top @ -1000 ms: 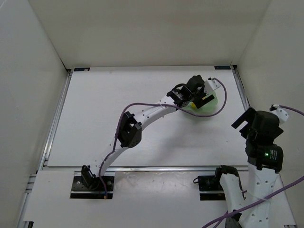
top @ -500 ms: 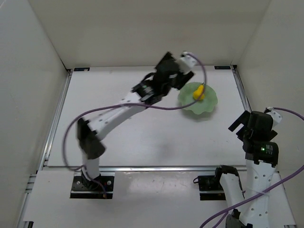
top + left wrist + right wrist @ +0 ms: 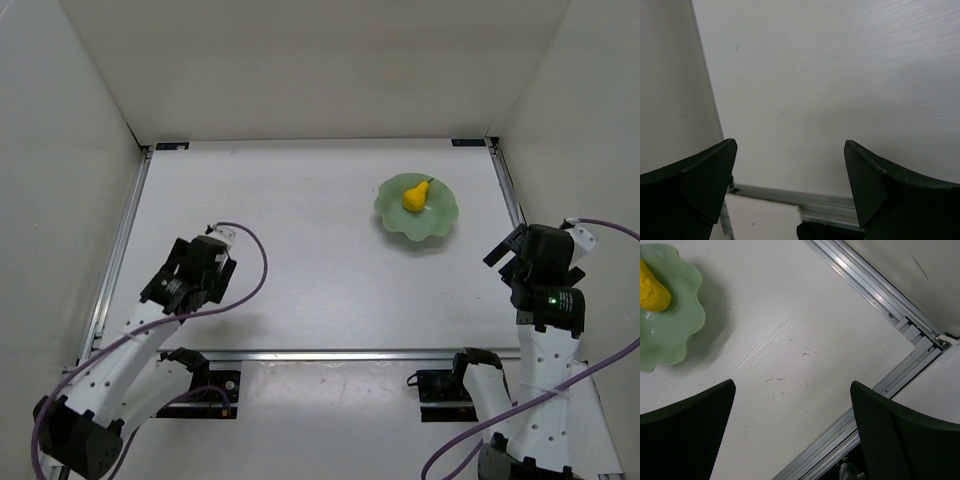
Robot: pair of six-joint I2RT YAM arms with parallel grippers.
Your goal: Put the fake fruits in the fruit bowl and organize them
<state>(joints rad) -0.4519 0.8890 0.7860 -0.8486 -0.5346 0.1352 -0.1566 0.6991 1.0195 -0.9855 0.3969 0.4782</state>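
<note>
A glossy yellow pear (image 3: 415, 195) lies in the pale green bowl (image 3: 392, 218), a shallow dish with a wavy rim, on the matte white worktop (image 3: 300, 230). The left gripper (image 3: 790, 185) and right gripper (image 3: 792, 432) hang spread and empty, well apart from it. The smooth, rounded fruit could roll out if an arm knocks the bowl.

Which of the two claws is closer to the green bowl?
The right claw: the bowl with the yellow pear lies a short way ahead of it, while the left claw sits at the table's opposite side.
</note>
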